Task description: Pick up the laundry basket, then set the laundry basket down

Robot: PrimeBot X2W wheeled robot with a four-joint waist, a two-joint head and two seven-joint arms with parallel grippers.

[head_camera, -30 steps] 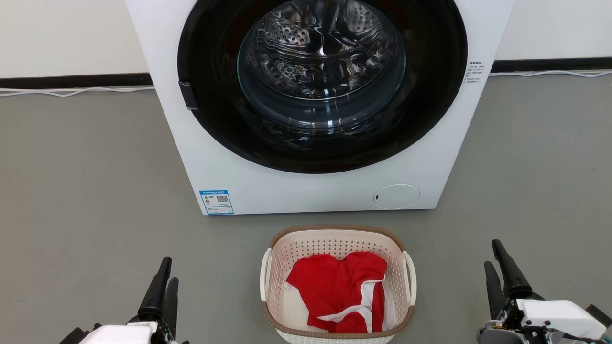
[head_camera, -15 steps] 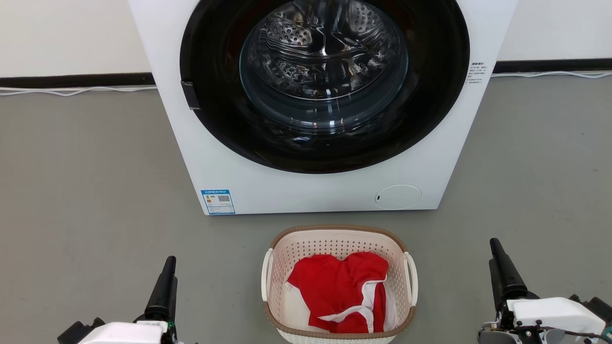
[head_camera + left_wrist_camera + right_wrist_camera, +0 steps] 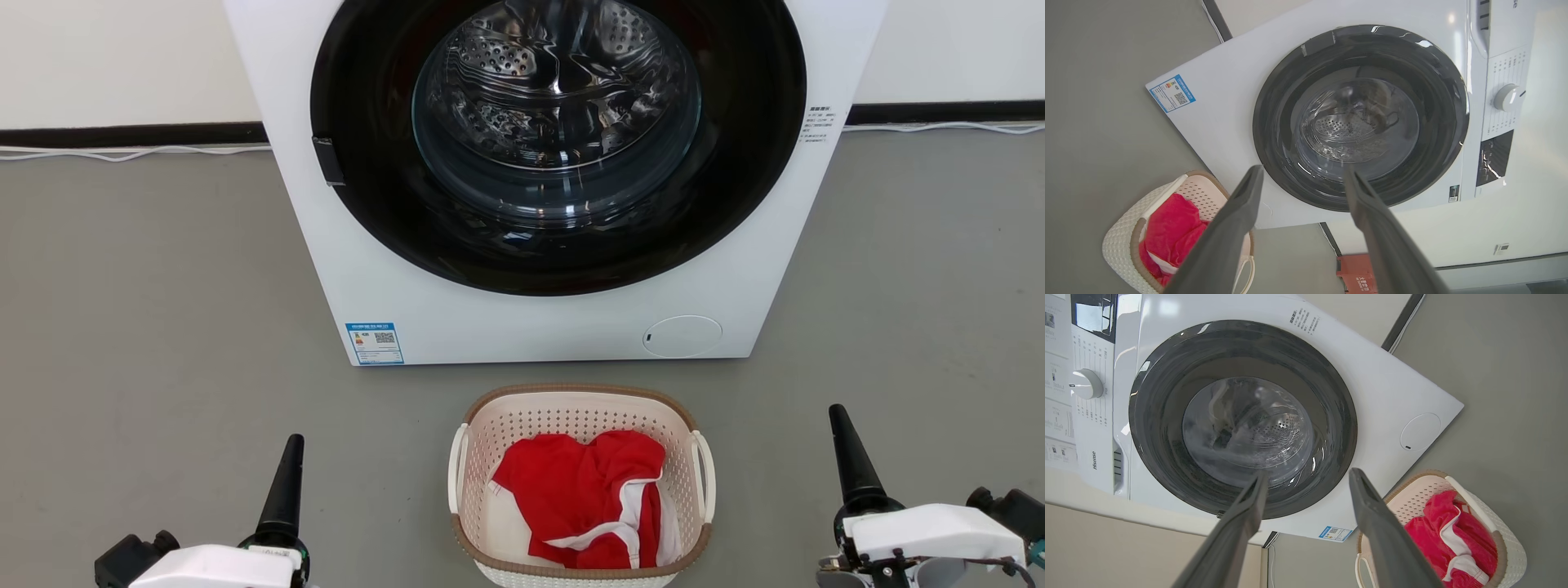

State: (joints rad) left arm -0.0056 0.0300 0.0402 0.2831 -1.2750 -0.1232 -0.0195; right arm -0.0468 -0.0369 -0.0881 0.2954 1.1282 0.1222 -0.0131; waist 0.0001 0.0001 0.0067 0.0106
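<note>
Head view, nearest edge first: the left gripper [image 3: 292, 447] rises at the lower left and the right gripper [image 3: 839, 416] at the lower right. Each is turned edge-on, so its two dark fingers line up as one spike above a white wrist housing. Each wrist view looks along its own pair of fingers and shows them spread apart, with nothing between them and touching nothing. Between the two grippers, well apart from both, the laundry basket [image 3: 580, 390] sits upright on the grey floor [image 3: 147, 327], its near end cut by the bottom edge. Its brown rim runs around cream perforated walls, and a white loop handle [image 3: 454, 469] stands on each short side. A crumpled red garment [image 3: 584, 498] with white trim lies inside it. Just beyond the basket, not touching it, stands a white washing machine [image 3: 522, 327] with a closed, dark-ringed round door [image 3: 555, 122], the steel drum visible through the glass. A blue label [image 3: 375, 343] sits at its lower left corner and a round cover [image 3: 682, 336] at its lower right. Behind it a white cable [image 3: 122, 153] runs along a black baseboard [image 3: 131, 135] under a pale wall [image 3: 122, 57].
</note>
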